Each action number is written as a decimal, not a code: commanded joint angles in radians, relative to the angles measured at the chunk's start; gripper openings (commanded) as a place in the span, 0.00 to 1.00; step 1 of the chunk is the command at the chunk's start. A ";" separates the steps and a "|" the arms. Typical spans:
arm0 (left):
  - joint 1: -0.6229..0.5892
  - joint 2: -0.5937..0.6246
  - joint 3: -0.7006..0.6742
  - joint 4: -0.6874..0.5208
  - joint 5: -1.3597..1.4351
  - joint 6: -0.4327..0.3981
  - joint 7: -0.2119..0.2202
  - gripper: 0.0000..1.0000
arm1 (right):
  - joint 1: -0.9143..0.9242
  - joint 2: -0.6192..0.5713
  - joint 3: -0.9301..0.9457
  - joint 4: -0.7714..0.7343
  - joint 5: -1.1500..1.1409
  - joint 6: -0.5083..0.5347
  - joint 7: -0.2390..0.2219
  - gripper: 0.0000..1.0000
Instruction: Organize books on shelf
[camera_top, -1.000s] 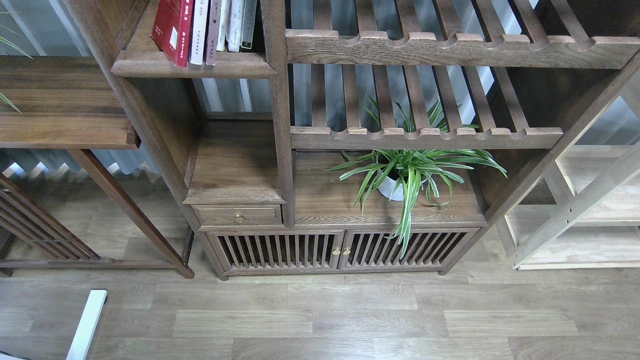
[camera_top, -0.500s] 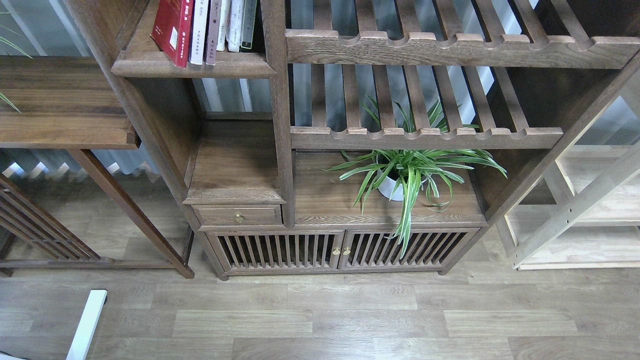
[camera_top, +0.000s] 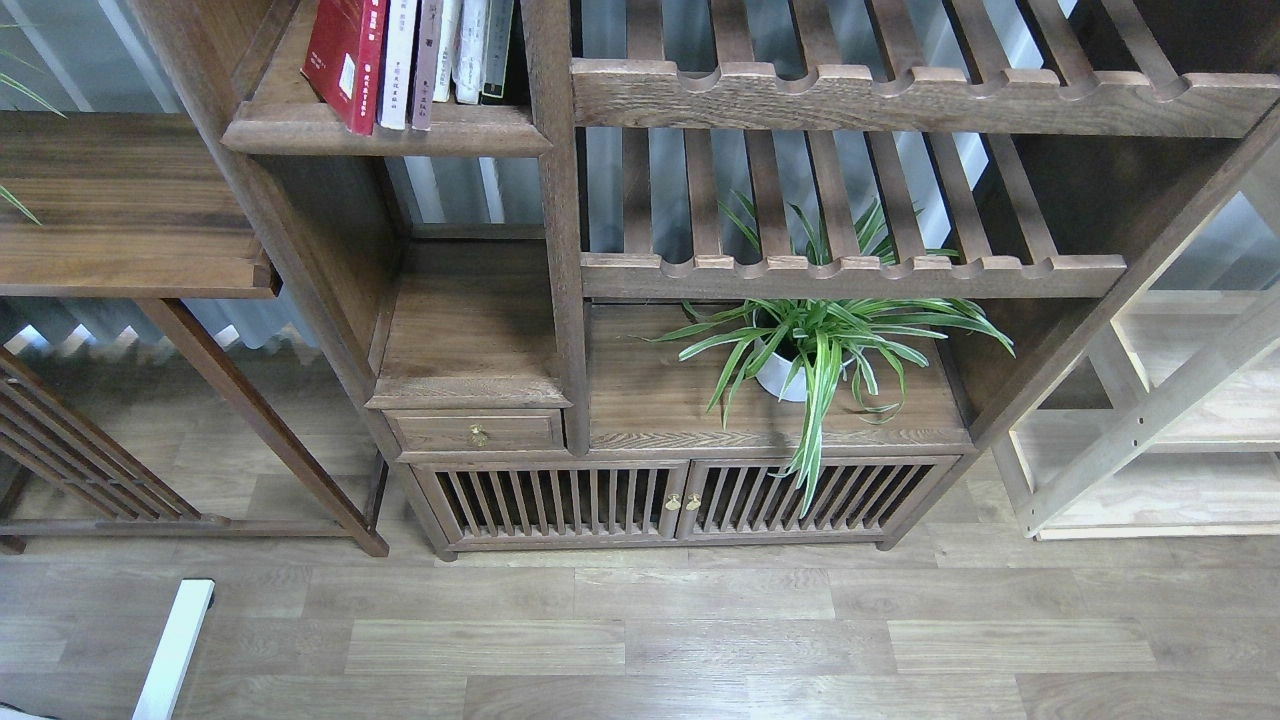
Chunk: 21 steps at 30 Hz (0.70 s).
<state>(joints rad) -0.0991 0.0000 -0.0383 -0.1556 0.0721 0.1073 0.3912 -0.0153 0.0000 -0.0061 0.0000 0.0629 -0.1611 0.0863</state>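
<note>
Books (camera_top: 410, 55) are seen at the upper left of the frame, standing in a short row on a flat board of the shelf (camera_top: 560, 300). A thick red book (camera_top: 345, 55) stands at the left end of the row, followed to its right by thinner white, mauve-brown, white and dark green spines. Only the lower parts of the spines are shown, since the row is cut by the top edge of the frame. The long axes of the spines run up and down, tilted slightly with the tops toward the right, and the row is closed on its right by a wooden upright post (camera_top: 555, 200).

Neither gripper is shown anywhere in the frame, so the opening of the fingers cannot be told, nor which arm is nearer to the row. It is judged that the left arm would have the shorter reach, since the row lies toward the left side of the frame. Any approach is expected to be made upward and forward toward the top of the frame.

A potted plant (camera_top: 820, 350) is seen lower down at the centre right of the frame, on a board beneath a slatted rack (camera_top: 850, 270), well apart from the row. A small drawer (camera_top: 478, 432) with a brass knob sits below an empty board at centre.
</note>
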 joint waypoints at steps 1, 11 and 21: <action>-0.001 0.000 0.000 0.001 0.000 0.000 0.000 0.99 | 0.000 0.000 0.000 -0.120 0.000 0.000 0.000 1.00; 0.001 0.000 0.000 0.001 0.000 0.000 0.000 1.00 | 0.000 0.000 0.000 -0.120 0.000 0.000 0.000 1.00; -0.001 0.000 0.000 -0.001 0.000 0.000 0.000 1.00 | 0.000 0.000 0.000 -0.120 0.000 0.000 0.000 1.00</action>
<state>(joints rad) -0.0995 0.0000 -0.0384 -0.1559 0.0721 0.1073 0.3911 -0.0153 0.0000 -0.0061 0.0000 0.0629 -0.1611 0.0858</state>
